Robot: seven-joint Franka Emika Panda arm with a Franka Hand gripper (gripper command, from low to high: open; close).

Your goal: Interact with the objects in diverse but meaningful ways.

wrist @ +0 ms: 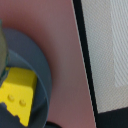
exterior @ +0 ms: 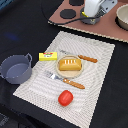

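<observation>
My gripper (exterior: 91, 18) hangs over the pink board (exterior: 100, 25) at the back, and its fingers do not show clearly. In the wrist view a yellow cheese wedge (wrist: 17, 95) lies inside a round grey-blue pot (wrist: 37, 55) on that board. A golden-brown bread loaf (exterior: 69, 63) rests on a small plate in the middle of the white placemat (exterior: 95, 85). The yellow butter block (exterior: 48, 56) lies at the mat's edge toward the exterior view's left. The red tomato (exterior: 65, 97) sits near the mat's front. An empty grey-blue pot (exterior: 15, 68) stands off the mat at the exterior view's left.
A fork (exterior: 65, 80) and a knife (exterior: 82, 57), both orange-handled, flank the plate. Black burner circles (exterior: 67, 14) mark the pink board. A pale bowl (exterior: 122, 17) stands at the back on the exterior view's right. The table is dark.
</observation>
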